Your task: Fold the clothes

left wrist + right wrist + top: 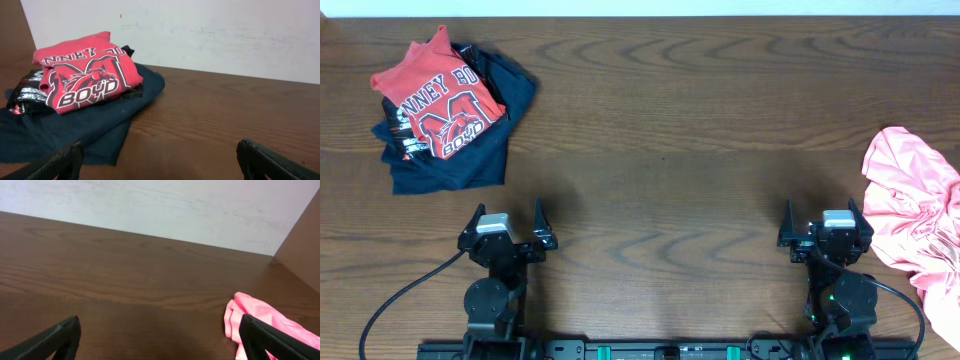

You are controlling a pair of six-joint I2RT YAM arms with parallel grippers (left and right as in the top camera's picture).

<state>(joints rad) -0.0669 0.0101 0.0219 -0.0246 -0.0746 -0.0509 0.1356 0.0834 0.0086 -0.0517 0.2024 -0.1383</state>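
Nearest the lens: left claw and right claw, both parked at the near edge, fingers spread wide, nothing between them.

Surface: dark wood grain, bare across the middle.

Pink shirt: crumpled heap at the far right side, just beside the right claw and on its outer side, partly running off the overhead view. Not laid flat; folds and ridges all over. No collar, hem or sleeve can be picked out with confidence. Task not yet begun, by the look of it.

Navy garments: folded stack at the far left corner, just beyond the left claw.

Red shirt: folded, lying on top of the navy stack, print up.

Handling, my estimate: the pink cloth looks thin, light and limp, with a slight sheen, so it may slide on the wood and will sag from any single pinch. Best hold is probably a raised ridge on the edge nearest the right claw, pinched shallow so only one layer comes up, then dragged to centre for spreading.
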